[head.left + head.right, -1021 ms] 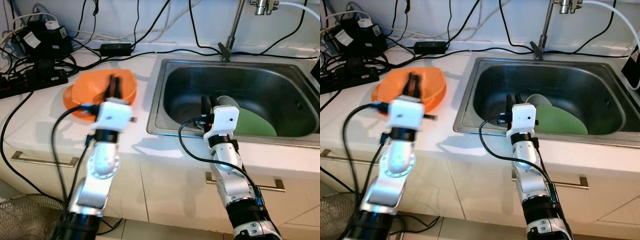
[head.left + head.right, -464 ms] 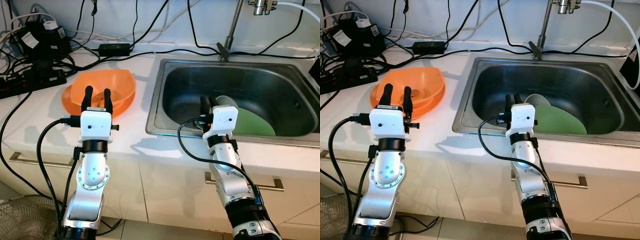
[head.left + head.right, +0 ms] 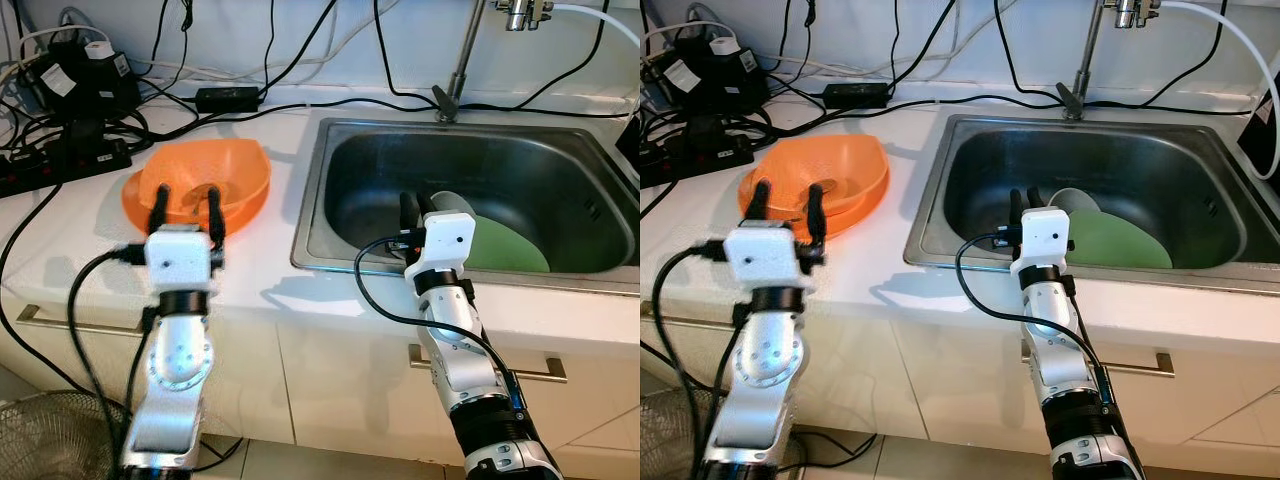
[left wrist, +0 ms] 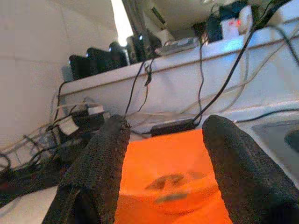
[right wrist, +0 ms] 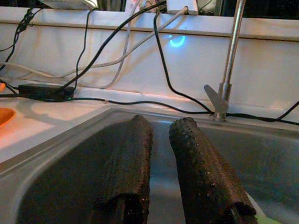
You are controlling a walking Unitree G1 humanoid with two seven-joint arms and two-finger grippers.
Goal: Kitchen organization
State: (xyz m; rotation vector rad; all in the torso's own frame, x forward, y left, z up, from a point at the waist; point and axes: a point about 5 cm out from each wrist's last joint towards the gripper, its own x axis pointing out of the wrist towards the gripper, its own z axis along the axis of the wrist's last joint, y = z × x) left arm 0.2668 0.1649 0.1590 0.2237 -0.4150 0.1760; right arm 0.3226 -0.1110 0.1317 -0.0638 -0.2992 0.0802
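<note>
An orange bowl [image 3: 225, 170] rests on an orange plate [image 3: 135, 202] on the white counter, left of the sink [image 3: 318, 160]. A small brownish thing lies inside the bowl [image 4: 173, 154]. My left gripper [image 3: 186, 197] hovers open at the bowl's near side, fingers [image 4: 98, 172] pointing at it and holding nothing. In the sink lie a green plate [image 3: 512, 250] and a pale bowl [image 3: 455, 203]. At the sink's near edge my right gripper [image 3: 414, 203] is slightly open and empty, just left of the pale bowl and aimed at the back wall [image 5: 161, 123].
Power strips, adapters and black cables [image 3: 80, 90] crowd the counter's back left, and more cables run along the wall. The faucet [image 3: 462, 60] rises behind the sink. A wire fan guard [image 3: 40, 430] stands on the floor at lower left.
My left gripper drew back from over the orange bowl toward the counter's front and its fingers spread apart. The right arm has not moved.
</note>
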